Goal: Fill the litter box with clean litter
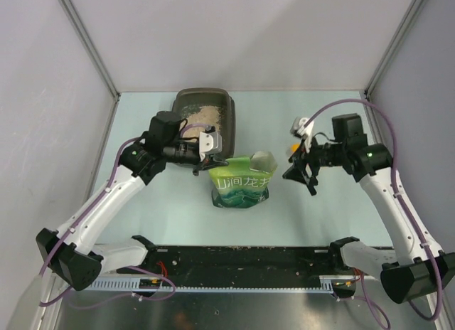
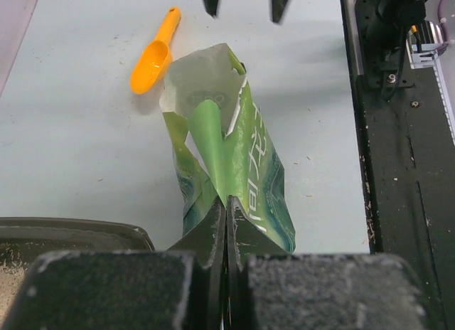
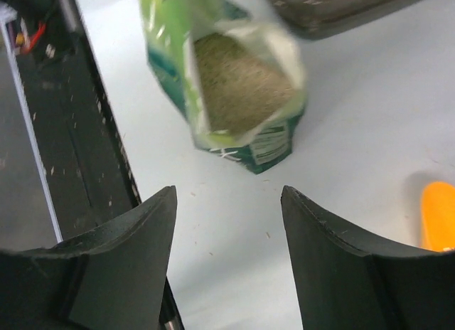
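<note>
The dark litter box (image 1: pixel 226 106) stands at the back of the table with pale clean litter (image 1: pixel 201 116) in it; its corner (image 2: pixel 78 234) shows in the left wrist view and its wall (image 3: pixel 341 6) in the right wrist view. In front of it stands a green printed pouch (image 1: pixel 242 182), its top open, with beige litter (image 3: pixel 238 81) inside. My left gripper (image 2: pixel 227 210) is shut on the pouch's top left corner. My right gripper (image 3: pixel 227 198) hangs open to the right of the pouch, holding nothing, seen from above at the gripper (image 1: pixel 302 172).
An orange plastic scoop (image 2: pixel 155 52) lies on the table beside my right gripper, its bowl at the edge of the right wrist view as the scoop (image 3: pixel 439 216). A black rail (image 1: pixel 249 262) runs along the near edge. Grey walls enclose the table.
</note>
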You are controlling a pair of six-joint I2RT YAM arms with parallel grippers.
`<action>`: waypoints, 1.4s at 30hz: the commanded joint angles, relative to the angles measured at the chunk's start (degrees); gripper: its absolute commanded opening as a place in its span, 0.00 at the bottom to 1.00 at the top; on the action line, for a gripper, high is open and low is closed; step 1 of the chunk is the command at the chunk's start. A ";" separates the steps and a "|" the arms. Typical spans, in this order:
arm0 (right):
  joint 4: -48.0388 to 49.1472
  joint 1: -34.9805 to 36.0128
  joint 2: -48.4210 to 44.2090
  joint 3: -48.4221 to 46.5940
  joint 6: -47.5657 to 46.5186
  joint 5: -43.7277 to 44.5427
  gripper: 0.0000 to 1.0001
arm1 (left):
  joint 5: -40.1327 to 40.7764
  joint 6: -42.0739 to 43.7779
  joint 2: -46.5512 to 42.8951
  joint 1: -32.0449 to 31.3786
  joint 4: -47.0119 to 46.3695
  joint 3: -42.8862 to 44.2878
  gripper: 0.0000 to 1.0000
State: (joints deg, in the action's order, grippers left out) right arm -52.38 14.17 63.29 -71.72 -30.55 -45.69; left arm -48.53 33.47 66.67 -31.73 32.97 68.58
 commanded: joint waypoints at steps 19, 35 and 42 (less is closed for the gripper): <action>20.91 15.62 -2.64 12.66 -0.57 9.04 0.59 | 0.55 0.45 -2.51 -1.23 -2.39 0.07 0.00; 28.74 17.11 0.43 14.42 3.04 8.60 0.41 | 0.90 0.72 -2.07 -1.32 -2.30 -0.02 0.00; 28.47 17.20 1.14 14.95 2.77 7.55 0.20 | 1.60 -0.86 -1.90 -0.97 -2.65 0.42 0.00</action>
State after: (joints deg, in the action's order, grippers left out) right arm -26.00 30.96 63.99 -57.08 -28.23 -36.91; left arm -46.63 33.41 65.95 -32.51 32.18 68.23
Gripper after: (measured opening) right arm 0.303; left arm 0.003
